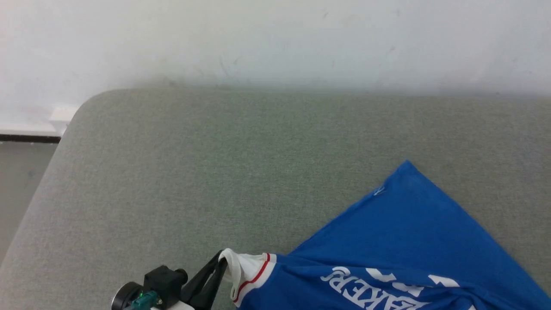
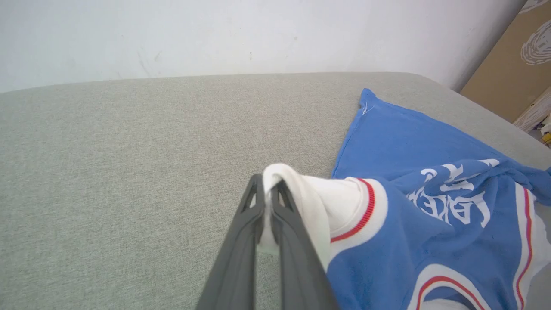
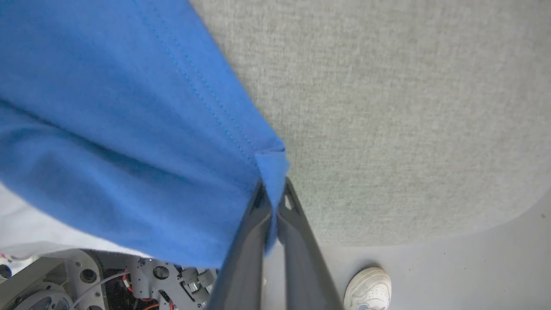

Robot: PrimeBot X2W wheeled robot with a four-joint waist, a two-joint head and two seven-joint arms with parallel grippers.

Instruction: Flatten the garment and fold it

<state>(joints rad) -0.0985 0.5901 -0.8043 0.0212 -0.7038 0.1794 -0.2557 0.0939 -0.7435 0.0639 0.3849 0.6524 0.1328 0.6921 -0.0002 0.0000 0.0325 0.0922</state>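
Left claw is pinching garment at sleeve, right claw at blue corner; thin bites are risking slip-out w/ hard tug.

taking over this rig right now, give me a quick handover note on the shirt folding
Left gripper: shut on the white sleeve edge of the garment.
Right gripper: shut on a blue hem corner, near the edge of the table.
Garment: bunched at the near right of the grey padded table, one blue corner pointing at the wall, print facing up.
Done: both pinches made.
Left: spread it flat, then fold; no fold made yet.
Note: a person's shoe on the floor by the table.
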